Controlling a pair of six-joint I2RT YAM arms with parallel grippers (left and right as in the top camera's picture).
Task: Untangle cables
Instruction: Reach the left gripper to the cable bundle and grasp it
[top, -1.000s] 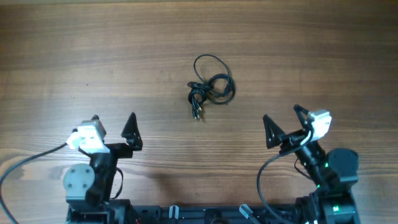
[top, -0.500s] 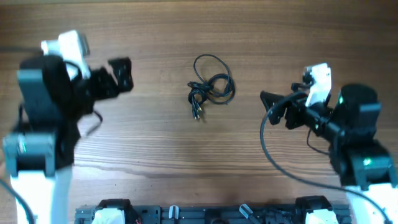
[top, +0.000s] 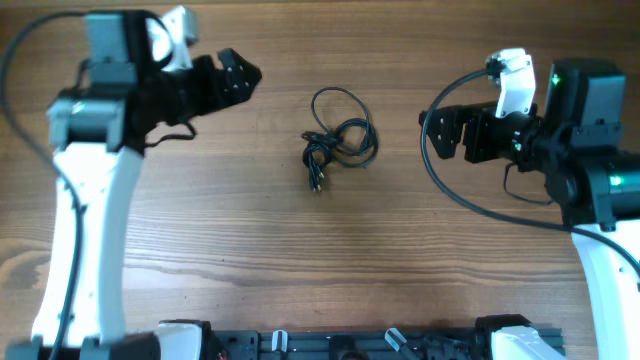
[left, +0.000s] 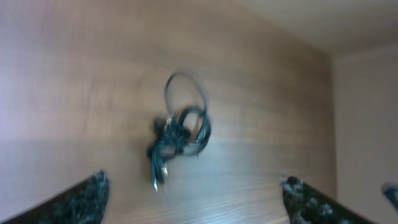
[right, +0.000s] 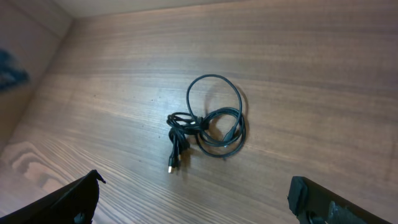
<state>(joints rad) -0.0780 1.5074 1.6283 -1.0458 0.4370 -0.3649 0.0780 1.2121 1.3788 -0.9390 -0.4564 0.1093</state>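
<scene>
Progress: you have untangled nothing yet; the cables lie in one knotted bundle.
Cables' place: centre of the overhead frame, well apart from both arms.
Left pincer: upper left, fingers apart, empty.
Right pincer: right of centre, fingers apart, empty.
Left to do: every grasp and pull, as I judge it.
Table: brown wood grain.
Room: pale area past the table's edge.

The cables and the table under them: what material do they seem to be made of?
The cables: probably a rubber or soft plastic sheath, black with a slight sheen. They are thin and bend into loose loops, which suggests a flexible cover. The table: wood or a wood-look laminate, brown and matt, with grain lines across it. The pictures cannot settle which of the two it is.
</scene>
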